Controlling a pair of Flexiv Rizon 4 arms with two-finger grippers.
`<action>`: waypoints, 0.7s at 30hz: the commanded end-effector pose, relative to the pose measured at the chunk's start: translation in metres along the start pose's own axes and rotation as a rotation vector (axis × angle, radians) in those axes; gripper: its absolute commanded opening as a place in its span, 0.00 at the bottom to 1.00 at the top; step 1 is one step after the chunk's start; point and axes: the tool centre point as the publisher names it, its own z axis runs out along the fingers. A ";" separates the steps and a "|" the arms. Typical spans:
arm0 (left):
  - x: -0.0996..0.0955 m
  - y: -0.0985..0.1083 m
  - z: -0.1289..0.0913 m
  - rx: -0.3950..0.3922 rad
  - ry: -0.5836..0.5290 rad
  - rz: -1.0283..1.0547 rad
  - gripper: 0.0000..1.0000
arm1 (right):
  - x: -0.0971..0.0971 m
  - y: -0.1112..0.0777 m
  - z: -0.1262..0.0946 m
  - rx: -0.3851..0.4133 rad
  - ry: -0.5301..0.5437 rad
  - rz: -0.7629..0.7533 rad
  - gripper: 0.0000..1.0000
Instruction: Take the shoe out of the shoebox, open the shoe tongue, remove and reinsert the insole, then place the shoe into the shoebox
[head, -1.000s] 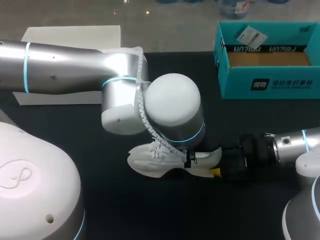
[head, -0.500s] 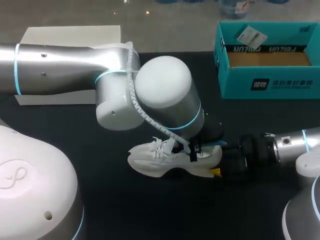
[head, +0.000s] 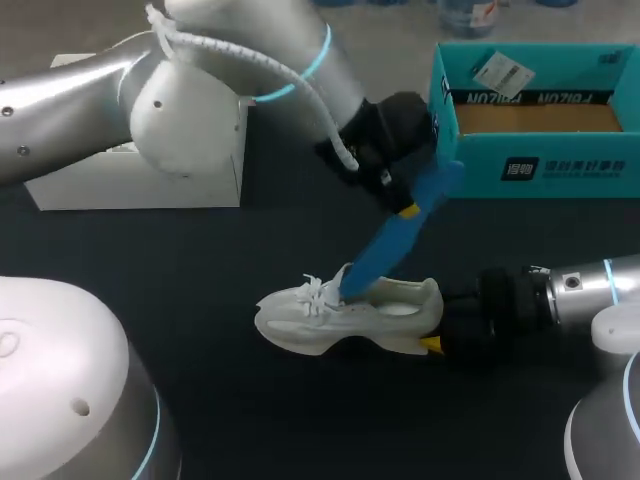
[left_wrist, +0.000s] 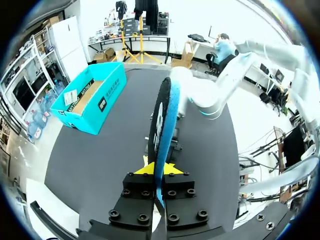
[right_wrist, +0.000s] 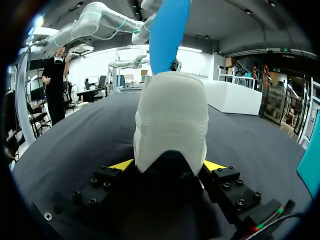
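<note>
**Head view: insole nearly out, lower end at the shoe's opening**

Nearest the robot, the right gripper (head: 436, 345) comes in low from the right. It is clamped on the heel of the white shoe (head: 340, 320), which stands upright on the black table (head: 200, 300) with its toe to the left. (The right wrist view agrees: the heel sits between both yellow tips.)

From the shoe's opening, just behind the laces (head: 318, 292), the blue insole (head: 388, 245) rises at a slant to the left gripper (head: 408, 207). That gripper's fingers are closed on the insole's upper end, and the left wrist view shows the insole edge-on between them. The lower end is at the shoe's opening, so I judge the removal nearly done. Farther back and well apart from the shoe, the teal shoebox (head: 530, 165) stands open.

Risks from here, as I judge them:
- **Snag:** the lower end may still catch under the laces or the tongue. A steady pull would then lift or tip the shoe, or drag it out of the heel grip.
- **Slip:** the left fingers hold only a thin edge at one end. A bending, springy insole could twist free and drop beside the shoe.
- **Pull direction:** pulling off the shoe's long line could still catch the insole's lower end against the collar.
- **Reinsertion:** a soft insole pushed from its far end may buckle instead of sliding flat to the toe.
</note>
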 end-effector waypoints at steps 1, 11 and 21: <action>-0.007 0.005 -0.059 0.166 0.200 -0.032 0.00 | 0.001 -0.005 0.006 0.005 0.000 0.001 0.00; -0.008 0.001 -0.073 0.198 0.197 -0.069 0.00 | 0.001 -0.005 0.006 0.005 0.000 0.001 0.00; -0.008 0.001 -0.073 0.198 0.197 -0.069 0.00 | 0.001 -0.005 0.006 0.005 0.000 0.001 0.00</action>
